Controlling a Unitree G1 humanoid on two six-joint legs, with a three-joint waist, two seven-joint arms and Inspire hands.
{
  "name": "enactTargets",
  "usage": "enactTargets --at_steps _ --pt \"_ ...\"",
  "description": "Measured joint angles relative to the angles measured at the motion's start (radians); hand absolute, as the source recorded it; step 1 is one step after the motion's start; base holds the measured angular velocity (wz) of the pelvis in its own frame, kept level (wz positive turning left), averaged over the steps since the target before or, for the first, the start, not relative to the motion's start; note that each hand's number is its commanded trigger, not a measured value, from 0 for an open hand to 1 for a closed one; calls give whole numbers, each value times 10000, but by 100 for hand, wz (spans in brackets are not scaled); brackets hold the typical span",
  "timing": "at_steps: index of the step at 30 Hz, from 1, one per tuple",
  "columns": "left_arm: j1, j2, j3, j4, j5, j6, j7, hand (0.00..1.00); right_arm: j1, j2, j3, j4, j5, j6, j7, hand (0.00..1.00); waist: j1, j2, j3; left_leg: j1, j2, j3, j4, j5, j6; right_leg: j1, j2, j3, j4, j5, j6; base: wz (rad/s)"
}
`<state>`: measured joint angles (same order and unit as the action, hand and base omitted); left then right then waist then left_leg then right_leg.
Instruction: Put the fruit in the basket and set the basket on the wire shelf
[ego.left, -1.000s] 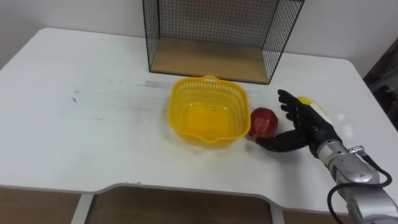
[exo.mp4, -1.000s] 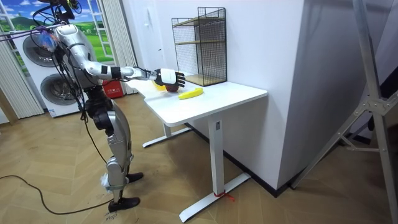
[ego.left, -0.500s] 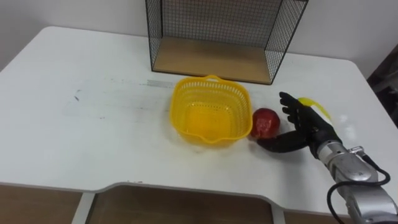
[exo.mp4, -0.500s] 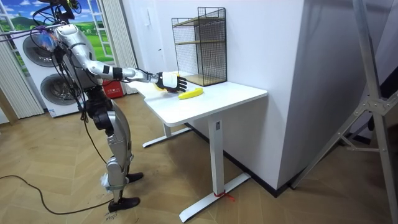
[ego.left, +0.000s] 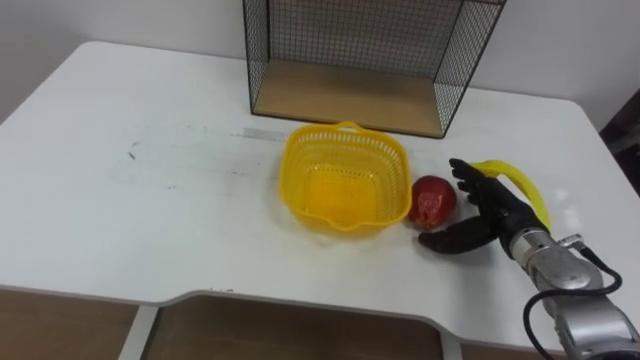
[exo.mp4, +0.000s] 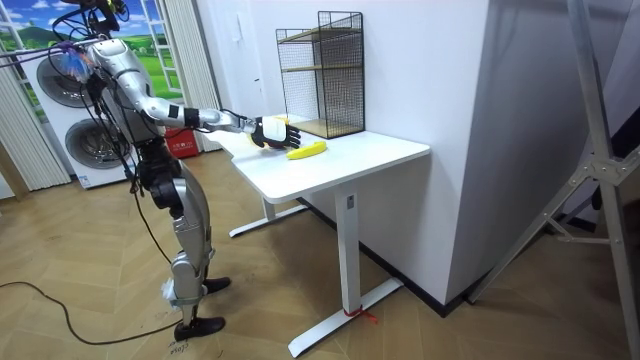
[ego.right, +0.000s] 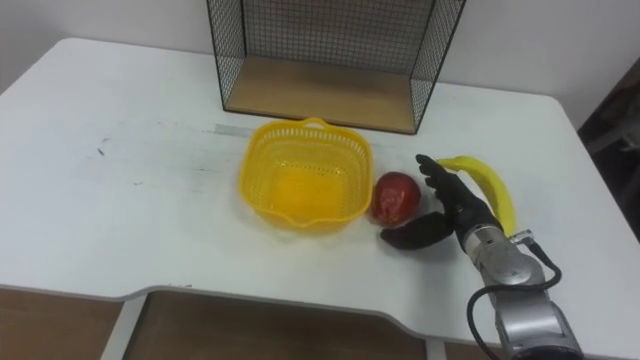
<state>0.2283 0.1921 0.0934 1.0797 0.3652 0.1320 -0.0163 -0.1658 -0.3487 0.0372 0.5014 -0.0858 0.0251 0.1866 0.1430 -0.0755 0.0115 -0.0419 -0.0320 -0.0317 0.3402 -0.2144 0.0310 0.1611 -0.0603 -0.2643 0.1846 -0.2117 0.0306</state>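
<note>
A yellow plastic basket (ego.left: 345, 188) (ego.right: 305, 182) stands empty on the white table (ego.left: 150, 200), in front of the black wire shelf (ego.left: 360, 60) with its wooden bottom board. A red apple (ego.left: 432, 201) (ego.right: 396, 196) lies just right of the basket. My right hand (ego.left: 487, 212) (ego.right: 448, 213) rests open on the table right beside the apple, fingers spread toward it, thumb low in front. A yellow banana (ego.left: 520, 187) (ego.right: 485, 185) lies behind and right of that hand. In the room view the right hand (exo.mp4: 266, 131) reaches over the table by the banana (exo.mp4: 307, 150).
The table's front edge (ego.left: 300, 300) has a shallow cut-out below the basket. The wire shelf (exo.mp4: 322, 75) stands at the table's back, against the wall. I stand at the table's side, with washing machines (exo.mp4: 70, 140) behind me.
The whole picture has shifted a little, so the camera moved. My right hand has moved slightly lower and closer to the apple, uncovering more of the banana behind it.
</note>
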Motion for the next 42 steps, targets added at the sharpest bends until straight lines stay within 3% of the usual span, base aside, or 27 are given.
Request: enactTargets --at_steps 24,30,42 --pt "-54 0 -5 4 0 119 -233 0 -319 -1 206 64 -306 341 130 0 6 -14 -47 15 -55 -80 -3 6 -4 158 -1 -138 -161 -7 -2 1" --pt "-68 0 -14 4 -1 100 -236 0 -337 -1 220 64 -300 337 130 0 16 -31 22 -3 -59 -121 -20 7 -6 202 0 -154 -144 -6 -2 0" --pt "-90 38 -374 1 -8 109 -376 0 -512 -1 442 -36 -425 406 128 0 21 -33 0 -172 -36 -140 45 6 -6 -26 -1 -140 23 -6 -3 0"
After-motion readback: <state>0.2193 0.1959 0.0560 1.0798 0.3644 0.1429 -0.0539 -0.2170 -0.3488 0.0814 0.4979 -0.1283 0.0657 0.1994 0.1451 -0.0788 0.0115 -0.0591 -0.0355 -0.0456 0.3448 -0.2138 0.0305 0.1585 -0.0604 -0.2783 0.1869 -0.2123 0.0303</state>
